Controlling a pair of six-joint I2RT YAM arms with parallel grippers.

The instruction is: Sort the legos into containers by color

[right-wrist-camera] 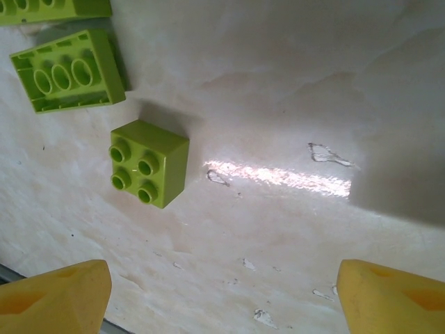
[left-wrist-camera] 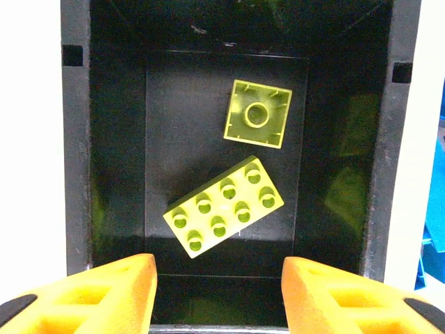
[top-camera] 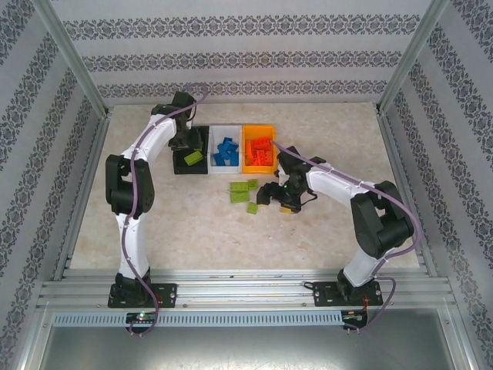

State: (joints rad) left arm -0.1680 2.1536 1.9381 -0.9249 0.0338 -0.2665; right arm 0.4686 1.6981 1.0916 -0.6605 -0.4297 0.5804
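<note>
Directly below the parted fingers (left-wrist-camera: 104,289) of the left gripper (left-wrist-camera: 219,296) lies the floor of the black bin (left-wrist-camera: 76,153), and nothing is held between the two yellow pads. Just ahead of the fingertips a lime two-by-four brick (left-wrist-camera: 224,207) rests studs up and at a slant. Beyond it, nearer the far wall, a lime two-by-two brick (left-wrist-camera: 256,113) lies with its hollow side up, and the two are close but apart. In the overhead view this left gripper (top-camera: 187,145) hangs over the black bin (top-camera: 179,166). To its right the white bin (top-camera: 212,146) holds blue bricks (top-camera: 226,150), and the orange bin (top-camera: 247,166) holds orange-red bricks (top-camera: 260,149). The right gripper (right-wrist-camera: 222,299) hovers over the bare table (right-wrist-camera: 292,104) with its fingers (right-wrist-camera: 55,299) spread wide and gripping nothing. Ahead of the left fingertip a square lime brick (right-wrist-camera: 148,163) sits studs up on the table, clear of both pads. Farther out on that side an upturned lime brick (right-wrist-camera: 68,71) shows its hollow underside, and the edge of a third lime brick (right-wrist-camera: 49,7) lies just past it. From overhead, the right gripper (top-camera: 267,196) is beside these loose bricks and in front of the orange bin.
</note>
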